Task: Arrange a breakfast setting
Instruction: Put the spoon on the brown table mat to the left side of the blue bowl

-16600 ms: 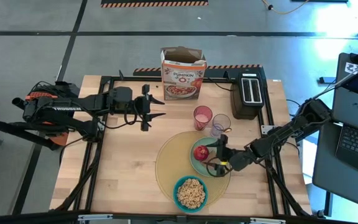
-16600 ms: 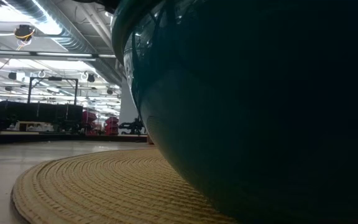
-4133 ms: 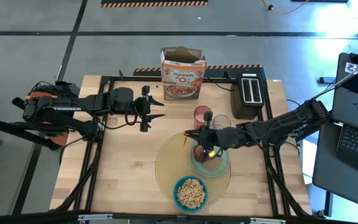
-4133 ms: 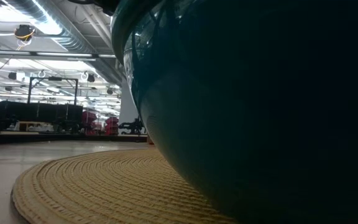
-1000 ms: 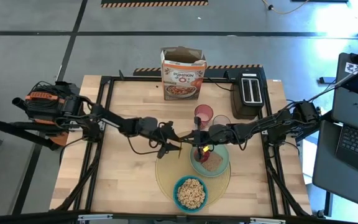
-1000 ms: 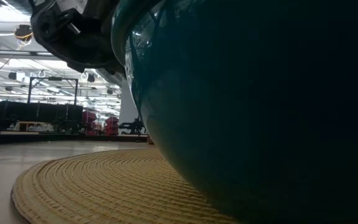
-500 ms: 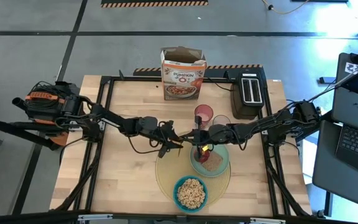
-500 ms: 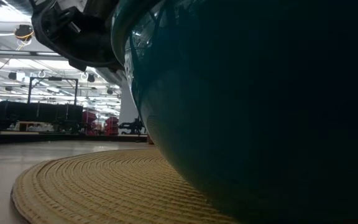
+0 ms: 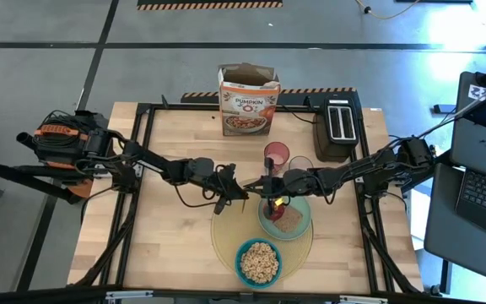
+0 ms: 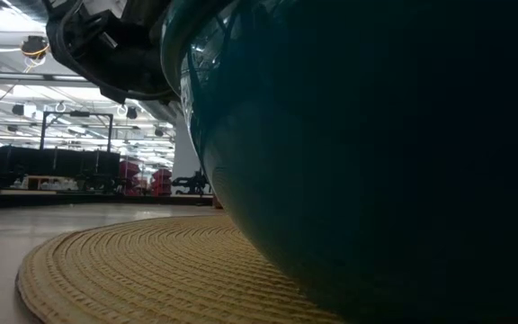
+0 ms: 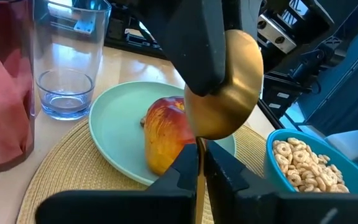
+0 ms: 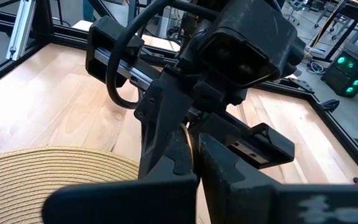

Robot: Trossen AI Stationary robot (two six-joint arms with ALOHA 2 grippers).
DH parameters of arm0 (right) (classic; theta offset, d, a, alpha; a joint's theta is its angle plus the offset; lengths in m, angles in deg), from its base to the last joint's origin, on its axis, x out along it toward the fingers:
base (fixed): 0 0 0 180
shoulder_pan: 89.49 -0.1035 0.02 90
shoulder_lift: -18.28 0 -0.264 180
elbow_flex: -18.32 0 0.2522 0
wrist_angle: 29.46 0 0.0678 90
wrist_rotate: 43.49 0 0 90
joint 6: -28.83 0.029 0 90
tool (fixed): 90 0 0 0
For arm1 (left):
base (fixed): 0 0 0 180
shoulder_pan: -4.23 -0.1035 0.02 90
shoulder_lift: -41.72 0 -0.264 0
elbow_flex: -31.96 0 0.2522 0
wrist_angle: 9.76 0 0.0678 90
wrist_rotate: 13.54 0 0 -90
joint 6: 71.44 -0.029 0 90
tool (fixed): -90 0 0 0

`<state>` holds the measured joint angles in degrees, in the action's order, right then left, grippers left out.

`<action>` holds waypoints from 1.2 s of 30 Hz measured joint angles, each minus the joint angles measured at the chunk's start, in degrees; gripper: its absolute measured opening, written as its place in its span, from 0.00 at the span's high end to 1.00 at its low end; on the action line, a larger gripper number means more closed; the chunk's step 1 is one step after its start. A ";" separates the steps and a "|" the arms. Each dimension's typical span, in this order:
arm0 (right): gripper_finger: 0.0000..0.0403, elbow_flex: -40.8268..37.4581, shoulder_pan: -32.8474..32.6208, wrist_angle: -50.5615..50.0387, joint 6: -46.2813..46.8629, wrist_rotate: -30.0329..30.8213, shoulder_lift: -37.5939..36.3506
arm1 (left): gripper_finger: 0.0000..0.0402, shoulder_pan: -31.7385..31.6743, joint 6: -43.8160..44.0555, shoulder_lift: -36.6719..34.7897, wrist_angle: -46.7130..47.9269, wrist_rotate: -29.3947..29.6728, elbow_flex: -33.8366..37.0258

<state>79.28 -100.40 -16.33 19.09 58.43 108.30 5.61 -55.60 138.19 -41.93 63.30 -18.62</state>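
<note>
The gold spoon is held in the air between both grippers, above the far part of the round yellow placemat. My left gripper and my right gripper face each other, each shut on the spoon. The pale green plate lies on the mat and carries the red apple and the brown toast. The blue bowl with cereal stands on the mat's near part. The pink cup and the clear mug stand just beyond the mat. My left gripper pinches the spoon's handle between its two fingers. The fingers come level from the table's left and lie across the handle. The spoon is clear of the mat, its bowl end pointing up. My right gripper has the spoon's bowl end; one finger lies across the bowl's face and the other is hidden behind it. Its fingers come from the table's right. A thin gold edge shows between them in the right wrist view.
A cereal box and a black toaster stand at the table's far edge. In the low view the blue bowl fills most of the picture. Bare wood lies to the left of the mat.
My left gripper has edged toward the table's right, closer to my right gripper and the spoon. My right gripper has moved and risen.
</note>
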 joint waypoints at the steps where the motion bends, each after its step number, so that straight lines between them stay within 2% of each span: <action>1: 1.00 0.00 0.00 0.03 -0.02 -0.12 0.00 | 0.99 0.00 -0.01 0.00 0.02 -0.03 0.00; 11: 0.97 0.00 0.00 0.03 -1.11 -2.35 0.00 | 0.99 0.02 -0.57 0.00 0.17 -0.14 0.02; 26: 0.95 0.00 0.00 0.09 -2.56 -1.98 0.02 | 0.99 -0.56 -0.59 -0.02 0.30 -1.26 0.04; 30: 0.83 0.00 0.07 0.07 -2.58 -2.45 0.02 | 0.99 -1.10 -0.93 -0.02 0.56 -1.44 0.11; 36: 0.54 0.00 0.07 0.05 -2.77 -2.47 0.02 | 0.99 -1.14 -0.99 -0.04 0.46 -1.40 0.11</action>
<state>79.28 -100.34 -16.28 16.33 55.96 108.32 4.48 -56.59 138.14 -41.47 61.90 -18.51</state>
